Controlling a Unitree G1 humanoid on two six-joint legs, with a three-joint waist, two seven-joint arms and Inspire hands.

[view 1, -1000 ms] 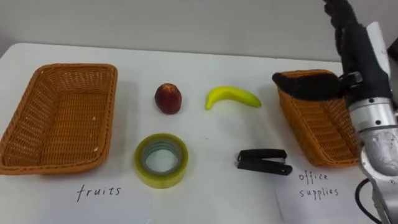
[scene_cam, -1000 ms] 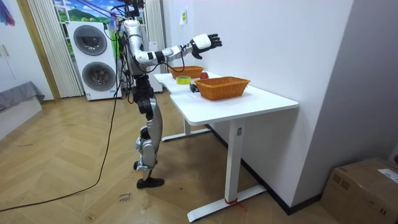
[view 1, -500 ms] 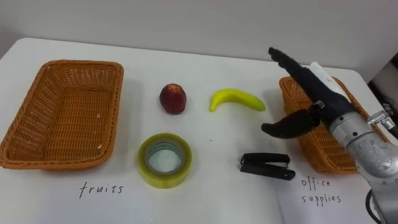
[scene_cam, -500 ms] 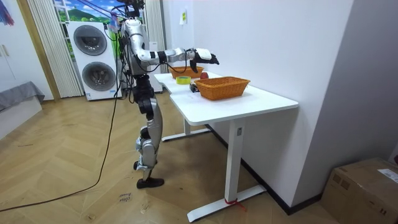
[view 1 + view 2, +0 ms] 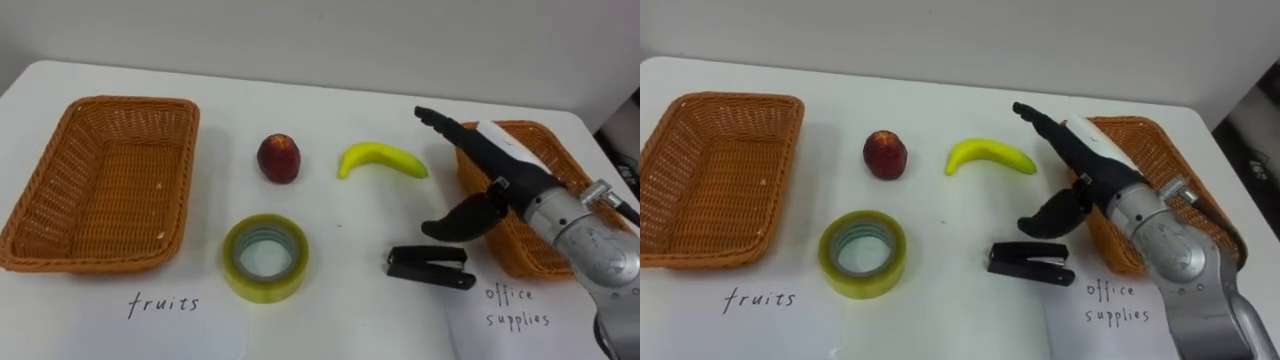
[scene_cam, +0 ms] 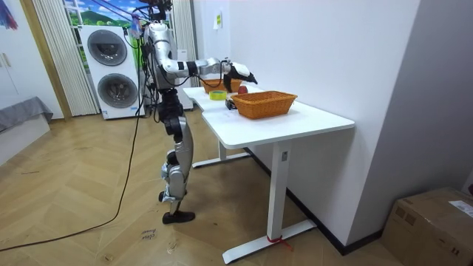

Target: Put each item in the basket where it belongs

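Observation:
On the white table lie a red apple, a yellow banana, a roll of yellow tape and a black stapler. An empty wicker basket marked "fruits" stands at the left, and a second wicker basket marked "office supplies" at the right. My right hand hovers open over the table between the banana and the right basket, just above the stapler, fingers stretched toward the banana and thumb pointing down. It holds nothing.
The table's far edge meets a white wall. Handwritten paper labels lie before each basket. In the room view I stand at the table's long side, with washing machines behind me.
My right hand has come down from above the right basket and moved left, lowering over the table close above the stapler. The objects have not moved.

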